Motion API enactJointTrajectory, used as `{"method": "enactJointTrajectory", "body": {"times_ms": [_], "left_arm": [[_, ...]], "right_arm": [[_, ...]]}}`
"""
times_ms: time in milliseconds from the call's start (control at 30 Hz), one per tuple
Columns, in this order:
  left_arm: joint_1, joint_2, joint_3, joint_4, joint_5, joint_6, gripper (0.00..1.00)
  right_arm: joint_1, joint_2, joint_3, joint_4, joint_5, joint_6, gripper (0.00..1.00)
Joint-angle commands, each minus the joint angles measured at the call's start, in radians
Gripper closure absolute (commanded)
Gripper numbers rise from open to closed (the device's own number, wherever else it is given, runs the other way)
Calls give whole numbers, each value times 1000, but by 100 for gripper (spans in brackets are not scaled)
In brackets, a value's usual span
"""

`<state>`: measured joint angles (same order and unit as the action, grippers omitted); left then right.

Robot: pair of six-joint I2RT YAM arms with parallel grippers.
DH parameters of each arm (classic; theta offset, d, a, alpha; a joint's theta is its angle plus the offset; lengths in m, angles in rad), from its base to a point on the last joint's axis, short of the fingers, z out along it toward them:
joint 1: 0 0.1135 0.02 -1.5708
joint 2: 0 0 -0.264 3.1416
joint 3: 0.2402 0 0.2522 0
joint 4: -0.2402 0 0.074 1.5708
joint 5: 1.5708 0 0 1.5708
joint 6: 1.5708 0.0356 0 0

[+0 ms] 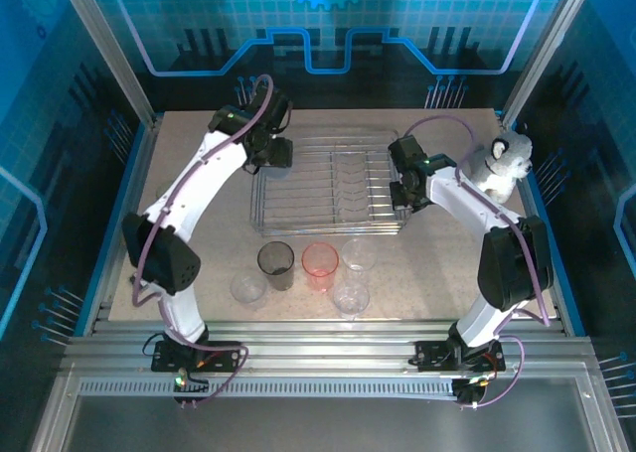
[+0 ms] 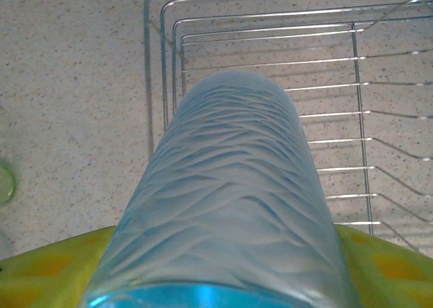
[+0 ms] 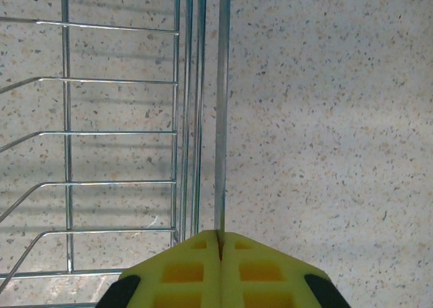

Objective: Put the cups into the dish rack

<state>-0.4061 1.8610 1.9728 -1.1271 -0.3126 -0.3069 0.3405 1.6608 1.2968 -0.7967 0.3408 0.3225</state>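
The silver wire dish rack (image 1: 328, 184) sits mid-table. My left gripper (image 1: 270, 154) hovers over the rack's far left corner, shut on a ribbed blue cup (image 2: 230, 206) that lies between its yellow fingers (image 2: 40, 277). The rack's corner (image 2: 270, 51) is right below that cup. My right gripper (image 1: 402, 199) is at the rack's right side. In the right wrist view its jaws (image 3: 220, 244) are pressed together on the rack's rim wire (image 3: 221, 118). In front of the rack stand a smoky dark cup (image 1: 276, 263), a red-pink cup (image 1: 320, 264) and clear cups (image 1: 358, 253), (image 1: 351, 296), (image 1: 247, 288).
A white plush toy (image 1: 502, 164) sits at the table's back right edge. A pale green rim (image 2: 4, 183) peeks in at the left edge of the left wrist view. Metal frame posts and blue panels wall the table on three sides.
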Motion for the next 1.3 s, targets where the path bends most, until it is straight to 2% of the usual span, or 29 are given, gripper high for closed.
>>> {"method": "enactJointTrajectory", "body": {"times_ms": [0,100,167,333,633,700,900,1033,1133,1267], "left_arm": [[20,85,130,-87,33,20,100],[33,191,264,-160,42,22,100],[39,245,328,-194,45,19,100],[58,328,381,-205,61,16,100],[88,423,443,-181,89,35,100],[91,435,443,-161,85,41,96],[127,481,453,-146,141,31,78],[136,495,452,-134,155,37,55],[139,498,448,-125,150,38,32],[139,494,449,-101,148,40,13]], "right_arm": [[12,-34,-22,-67,24,16,92],[12,-81,-33,-59,26,19,68],[11,-139,-52,-48,36,30,57],[-4,-327,-100,-34,14,31,50],[-32,-583,-185,-51,19,26,46],[-36,-615,-200,-61,18,24,45],[-43,-652,-237,-100,2,33,44],[-45,-667,-254,-100,-9,41,43],[-44,-670,-256,-105,-11,42,43],[-44,-677,-255,-110,-13,39,42]]}}
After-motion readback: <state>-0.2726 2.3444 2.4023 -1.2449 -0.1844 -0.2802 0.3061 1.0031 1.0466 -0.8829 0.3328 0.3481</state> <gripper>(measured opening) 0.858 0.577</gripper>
